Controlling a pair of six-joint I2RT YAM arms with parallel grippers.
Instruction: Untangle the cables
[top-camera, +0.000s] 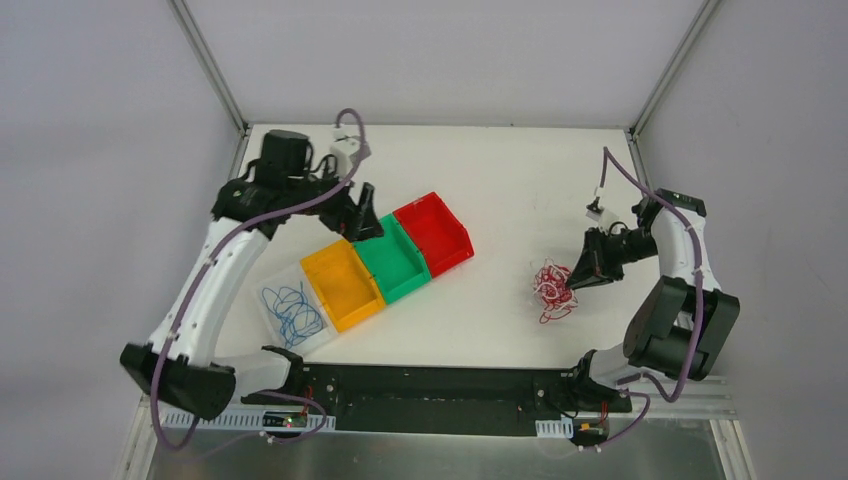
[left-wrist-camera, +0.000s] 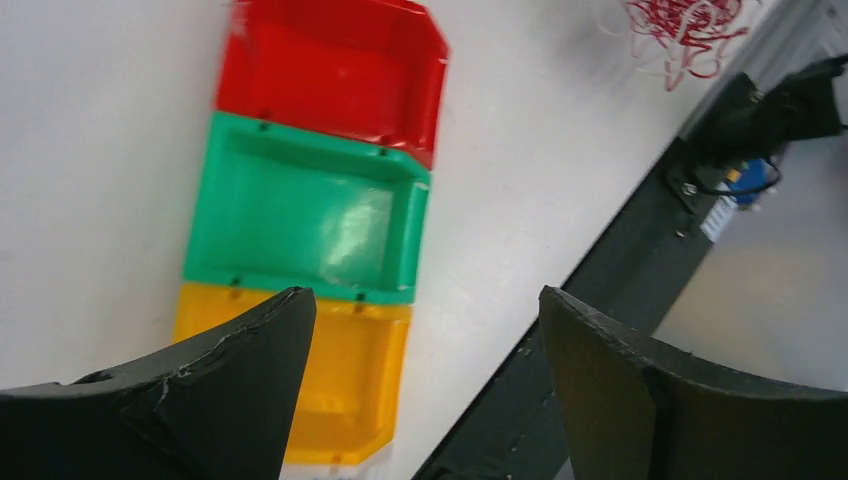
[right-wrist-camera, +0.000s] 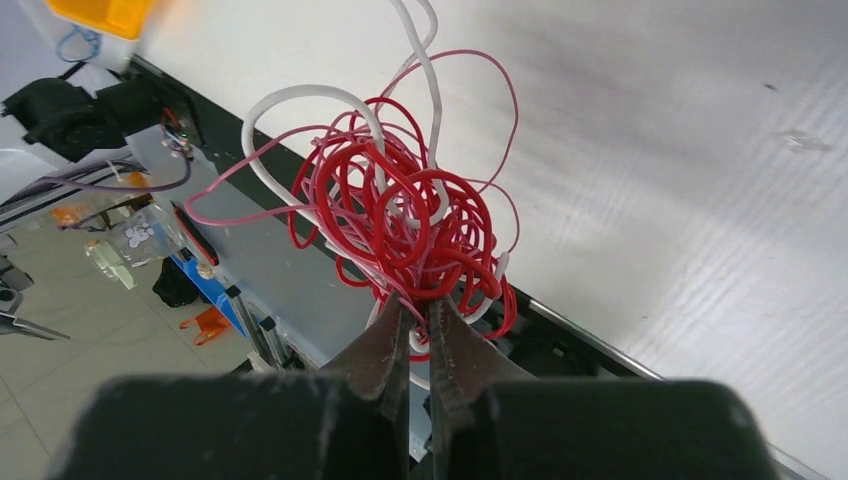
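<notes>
On a white tabletop (top-camera: 500, 180), boxed in by pale grey walls. Pressed together at the right gripper (right-wrist-camera: 418, 312), nipping a few strands at the edge of the tangle of hair-thin bright red, pinkish and white curly cables (right-wrist-camera: 400, 215). Hard to tell whether lifted or resting on the surface. Spread wide and holding nothing at the left gripper (left-wrist-camera: 425, 300), hovering over the green plastic bin (left-wrist-camera: 300, 215), with the red plastic bin (left-wrist-camera: 330, 60) and the yellow plastic bin (left-wrist-camera: 350, 380) on either side.

Probably almost weightless, limp yet springy (loops hooked through one another, so likely to drag the whole knot when one strand is pulled). Best taken at a single outlying loop, such as the white loop (right-wrist-camera: 300, 105) arching off the bundle, not at the dense core. Apt to slip from smooth fingers.

Sits on the right half of the table, well apart from the bins. Plenty of bare white towards the centre and the far side. Less room towards the black rail (top-camera: 430, 385) along the near edge. Beyond the yellow bin, a clear tray (top-camera: 262, 290) holding a loose blue cable (top-camera: 293, 312).
</notes>
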